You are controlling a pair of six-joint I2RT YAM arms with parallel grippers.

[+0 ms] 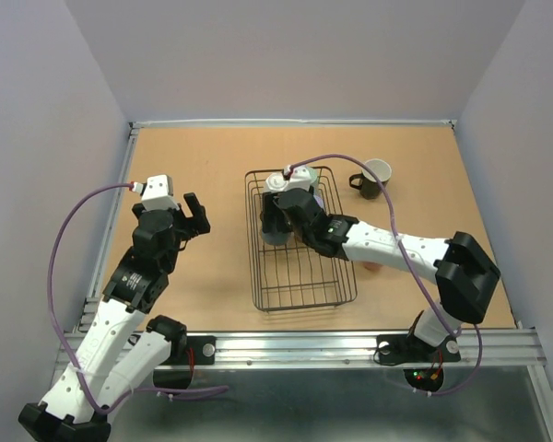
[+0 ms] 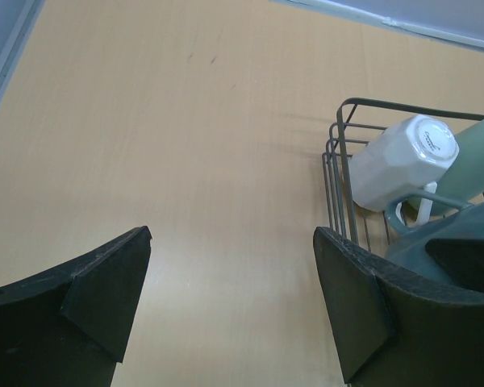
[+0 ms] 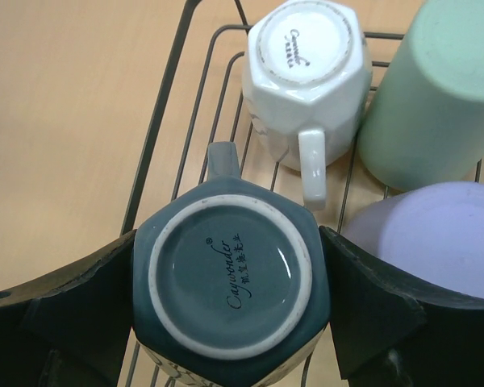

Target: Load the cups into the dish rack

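Observation:
The wire dish rack (image 1: 304, 276) stands mid-table. My right gripper (image 1: 278, 221) is over its far left part, shut on the upside-down grey mug (image 3: 230, 286), a finger on each side. In the rack beyond it are the inverted white mug (image 3: 306, 72), the green tumbler (image 3: 436, 97) and the lavender tumbler (image 3: 440, 238). The black mug (image 1: 373, 177) stands on the table right of the rack. The red-pink tumbler (image 1: 371, 267) peeks out under my right arm. My left gripper (image 1: 195, 216) is open and empty, left of the rack.
In the left wrist view the rack's corner (image 2: 339, 161), the white mug (image 2: 399, 161) and the green tumbler (image 2: 476, 157) lie to the right of my open fingers (image 2: 113, 298). Walls bound the table at the back and both sides.

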